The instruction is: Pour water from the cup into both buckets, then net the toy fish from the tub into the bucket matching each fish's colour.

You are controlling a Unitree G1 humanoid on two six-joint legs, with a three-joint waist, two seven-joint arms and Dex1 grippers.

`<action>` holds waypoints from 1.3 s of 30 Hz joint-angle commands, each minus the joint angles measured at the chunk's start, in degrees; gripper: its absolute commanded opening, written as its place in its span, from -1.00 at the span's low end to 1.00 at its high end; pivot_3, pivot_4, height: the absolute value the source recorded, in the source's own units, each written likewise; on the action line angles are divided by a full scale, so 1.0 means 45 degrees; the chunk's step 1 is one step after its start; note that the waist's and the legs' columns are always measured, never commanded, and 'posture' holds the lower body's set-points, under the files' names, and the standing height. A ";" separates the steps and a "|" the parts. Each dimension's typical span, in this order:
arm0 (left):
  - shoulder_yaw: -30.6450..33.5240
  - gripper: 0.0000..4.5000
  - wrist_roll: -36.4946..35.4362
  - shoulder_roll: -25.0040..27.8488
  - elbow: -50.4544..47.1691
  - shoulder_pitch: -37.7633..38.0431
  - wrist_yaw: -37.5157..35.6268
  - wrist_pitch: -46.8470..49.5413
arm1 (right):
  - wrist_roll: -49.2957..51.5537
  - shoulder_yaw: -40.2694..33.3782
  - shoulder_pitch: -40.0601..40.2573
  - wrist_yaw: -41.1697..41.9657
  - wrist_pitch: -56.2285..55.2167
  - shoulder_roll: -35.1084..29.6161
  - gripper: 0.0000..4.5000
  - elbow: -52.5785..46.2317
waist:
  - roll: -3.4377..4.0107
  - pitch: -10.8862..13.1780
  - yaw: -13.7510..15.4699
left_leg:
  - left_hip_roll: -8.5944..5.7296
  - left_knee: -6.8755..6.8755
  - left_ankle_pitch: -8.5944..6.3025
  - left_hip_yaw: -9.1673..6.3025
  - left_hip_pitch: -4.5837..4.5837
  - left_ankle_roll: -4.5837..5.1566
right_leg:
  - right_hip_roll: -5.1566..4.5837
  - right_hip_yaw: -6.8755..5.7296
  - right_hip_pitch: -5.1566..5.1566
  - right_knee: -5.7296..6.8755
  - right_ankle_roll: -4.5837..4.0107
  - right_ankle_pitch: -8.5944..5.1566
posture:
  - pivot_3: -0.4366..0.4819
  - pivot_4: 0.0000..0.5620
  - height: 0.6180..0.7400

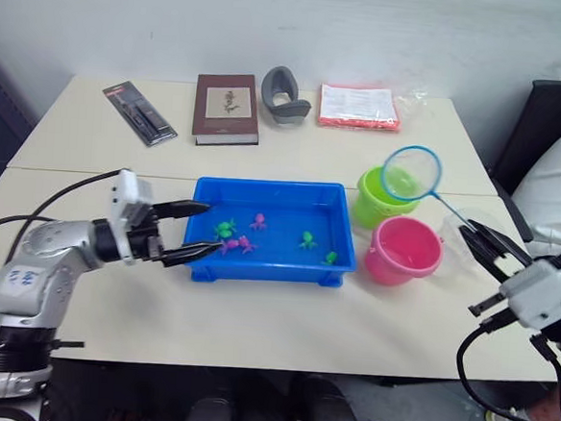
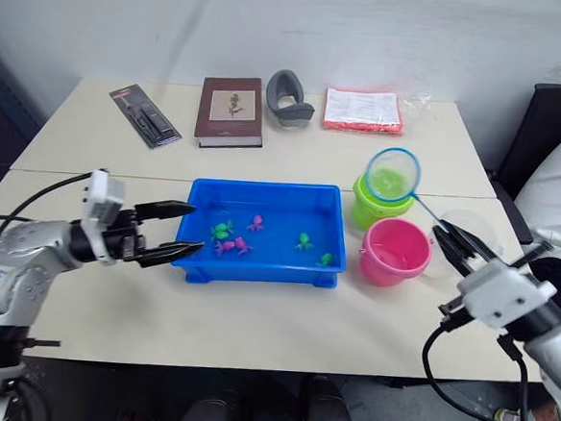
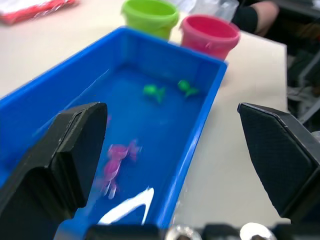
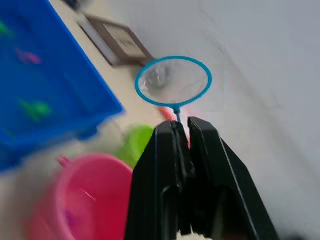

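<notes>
Right gripper (image 1: 482,241) sits at the counter's (image 1: 253,324) near right edge, fingers clamped on the handle of the net (image 1: 411,172). From there the handle slopes up and away, so the blue hoop hangs in the air over the green bucket (image 1: 372,200). Just in front of that bucket stands the pink bucket (image 1: 404,250), the two close together. Behind the right gripper, beside the pink bucket, stands the clear cup (image 1: 473,234).

Left gripper (image 1: 194,231) is open, its two fingers spread wide at the tub's (image 1: 269,265) left end; they do not touch the rim. Centred on the counter, the tub lies immediately left of the buckets. It contains the toy fish: two pink fish (image 1: 236,246) and one green near the left end, a pink one (image 1: 259,221) toward the middle, and two green fish (image 1: 308,239) toward the right.

Along the far edge lie a black packaged item (image 1: 139,113), a brown book (image 1: 226,108), a grey curved object (image 1: 284,96) and a red packet (image 1: 359,107).
</notes>
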 commanded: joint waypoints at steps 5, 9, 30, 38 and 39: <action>0.1319 1.00 0.0057 0.0651 -0.0060 0.0758 0.0385 -0.0171 | 0.2576 0.2836 -0.4427 0.0152 0.7230 -0.0544 -1.00 -0.0685 | 0.0000 -0.0001 0.0265 | 0.0000 0.0002 -0.0045 -0.0032 -0.0050 0.0071 | -0.0019 -0.0035 -0.0045 -0.0014 -0.0018 0.0001 | -0.05 -0.47 1.00; 0.1634 1.00 0.0220 0.0942 0.0314 0.0808 0.0437 -0.0537 | 0.1525 0.4880 -0.6527 0.0472 0.9093 -0.0079 -1.00 -0.0182 | 0.0003 -0.0001 0.0323 | -0.0001 -0.0005 -0.0052 -0.0057 -0.0130 0.0042 | -0.0027 -0.0072 -0.0127 -0.0004 -0.0057 -0.0021 | -0.05 -0.47 1.00; 0.1617 1.00 0.0075 0.1260 -0.0793 0.1155 0.0831 -0.0207 | -0.2456 0.8885 -1.1305 0.1399 1.1272 0.4131 -1.00 0.3450 | -0.0015 -0.0011 0.0201 | -0.0007 0.0012 -0.0023 -0.0072 -0.0288 0.0013 | -0.0029 -0.0134 -0.0232 -0.0009 -0.0028 -0.0004 | -0.05 -0.47 1.00; 0.1747 1.00 -0.0046 0.1203 -0.1100 0.1343 0.1056 -0.0114 | -0.1997 0.7499 -1.1061 0.1593 1.1958 0.4618 -1.00 0.3544 | -0.0014 -0.0011 0.0211 | -0.0011 0.0016 -0.0022 -0.0075 -0.0293 0.0018 | -0.0033 -0.0135 -0.0232 -0.0005 -0.0025 -0.0002 | -0.05 -0.47 1.00; 0.1754 1.00 -0.0065 0.1178 -0.1141 0.1390 0.1089 -0.0107 | -0.1760 0.7018 -1.0873 0.1699 1.2020 0.4508 -1.00 0.3432 | -0.0015 -0.0011 0.0225 | -0.0012 0.0016 -0.0023 -0.0075 -0.0293 0.0020 | -0.0034 -0.0134 -0.0232 -0.0005 -0.0024 -0.0001 | -0.05 -0.47 1.00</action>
